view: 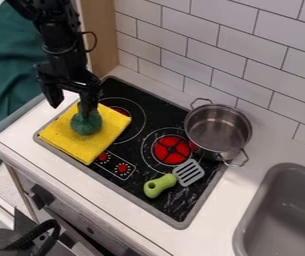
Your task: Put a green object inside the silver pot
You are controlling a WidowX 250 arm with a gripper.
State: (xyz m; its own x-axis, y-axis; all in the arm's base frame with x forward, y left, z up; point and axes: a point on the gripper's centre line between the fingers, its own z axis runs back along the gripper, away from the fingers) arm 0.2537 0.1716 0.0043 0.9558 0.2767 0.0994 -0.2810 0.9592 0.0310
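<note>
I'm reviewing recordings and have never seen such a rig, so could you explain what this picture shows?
The machine is a black robot arm, entering at the upper left; a fixed camera looks down at a slant. Its two fingers are spread apart, one overlapping the top of a dark green object. That object sits on a folded yellow cloth and doesn't look gripped. The cloth lies on a stovetop, with a silver pot and a green-handled spatula. A sink is at right.

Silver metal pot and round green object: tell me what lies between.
In the camera view, flat yellow cloth beside the green object, then ring-marked black cooktop up to the pot.
</note>
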